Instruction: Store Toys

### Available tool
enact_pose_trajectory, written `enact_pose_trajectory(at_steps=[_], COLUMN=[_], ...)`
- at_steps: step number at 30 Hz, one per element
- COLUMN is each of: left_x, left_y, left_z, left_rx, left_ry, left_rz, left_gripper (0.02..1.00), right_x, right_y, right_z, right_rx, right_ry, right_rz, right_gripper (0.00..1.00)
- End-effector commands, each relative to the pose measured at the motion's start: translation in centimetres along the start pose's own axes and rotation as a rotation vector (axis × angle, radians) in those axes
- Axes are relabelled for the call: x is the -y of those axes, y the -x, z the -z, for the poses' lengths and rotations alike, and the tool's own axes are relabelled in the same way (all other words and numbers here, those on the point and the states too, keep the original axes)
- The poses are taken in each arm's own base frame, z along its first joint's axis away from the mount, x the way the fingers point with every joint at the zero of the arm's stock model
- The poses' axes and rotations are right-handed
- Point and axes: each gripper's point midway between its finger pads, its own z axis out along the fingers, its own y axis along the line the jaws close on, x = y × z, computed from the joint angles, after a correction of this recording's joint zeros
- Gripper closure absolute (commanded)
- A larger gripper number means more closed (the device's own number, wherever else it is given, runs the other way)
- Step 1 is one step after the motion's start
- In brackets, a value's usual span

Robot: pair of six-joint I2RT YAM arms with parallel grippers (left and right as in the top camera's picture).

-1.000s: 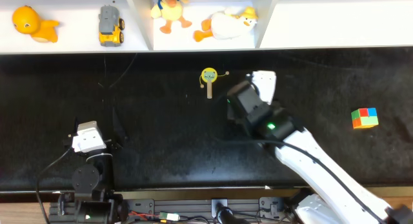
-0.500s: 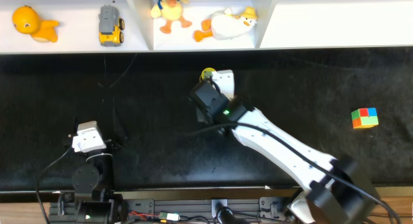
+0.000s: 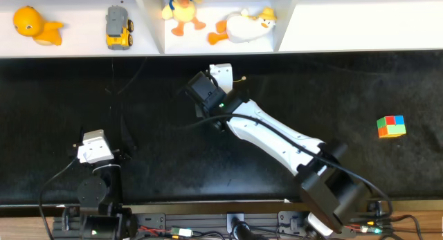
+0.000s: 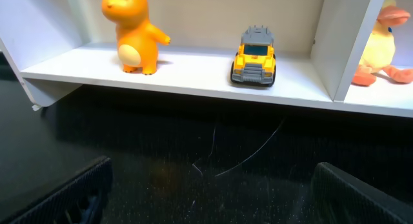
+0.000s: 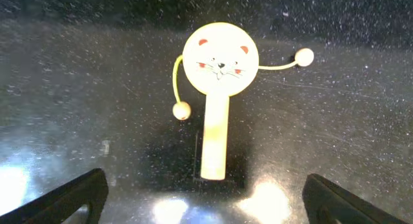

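R claw (image 5: 203, 185) is spread wide and hovers over the pale-yellow wooden rattle drum w/ animal face (image 5: 217, 108). The rattle lies flat on the black counter (image 3: 360, 81) near the white shelf unit (image 3: 291, 32), fingers not touching it.

L claw (image 4: 213, 179) is also spread, facing the shelf.

- **Shelf L bay:** orange plastic figure (image 4: 132, 30), yellow-grey toy truck (image 4: 255, 56).
- **Mid bay:** yellow plush duck (image 3: 181, 10), white plush duck (image 3: 242, 25).

Multicolour cube (image 3: 391, 126) sits on the counter far R, well apart.

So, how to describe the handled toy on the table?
On the black table, before the white shelf's middle compartment, lies a rattle drum. Unlike the colourful cube, it has a round yellow face, a handle and two stringed beads.
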Motion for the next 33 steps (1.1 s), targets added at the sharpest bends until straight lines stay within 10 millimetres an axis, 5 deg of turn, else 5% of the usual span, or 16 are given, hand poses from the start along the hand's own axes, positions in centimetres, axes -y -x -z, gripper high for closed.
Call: enact_pose_trajectory(at_steps=[1, 17, 33], left_x=[-0.3, -0.3, -0.3], left_y=[0.0, 0.0, 0.0], left_z=[0.0, 0.0, 0.0], left_rx=[0.006, 0.006, 0.006], left_ry=[0.011, 0.011, 0.011], left_rz=[-0.02, -0.02, -0.02], left_gripper=[0.02, 0.02, 0.02], right_x=[-0.1, 0.4, -0.9], right_y=[0.6, 2.5, 0.2], right_z=[-0.5, -3.0, -5.3], right_rx=[0.019, 0.053, -0.068], right_ry=[-0.023, -0.008, 0.064], right_rz=[-0.004, -0.075, -0.041], right_gripper=[0.018, 0.097, 0.198])
